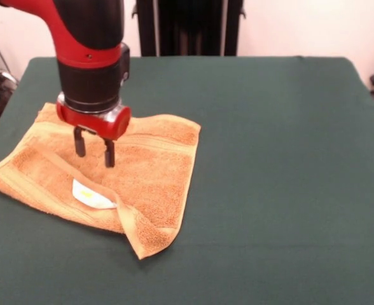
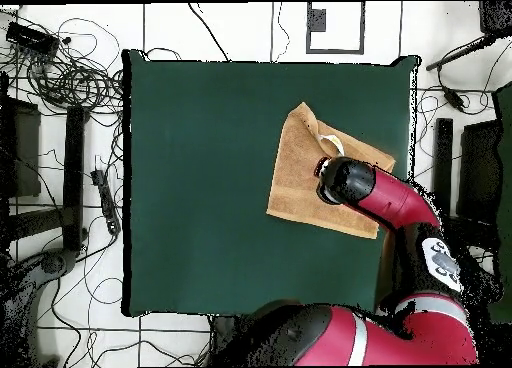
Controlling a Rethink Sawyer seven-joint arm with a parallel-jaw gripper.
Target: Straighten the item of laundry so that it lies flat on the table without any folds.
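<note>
The towel lies on the table toward the corner beside the robot's base, its front edge folded back over itself so the white label shows. The gripper hangs over its middle, 2 fingers parted and empty. Being soft, light terry, it should drag easily across the green felt; the folded flap's edge near the label looks the best hold, with ample bare table beyond the towel.
</note>
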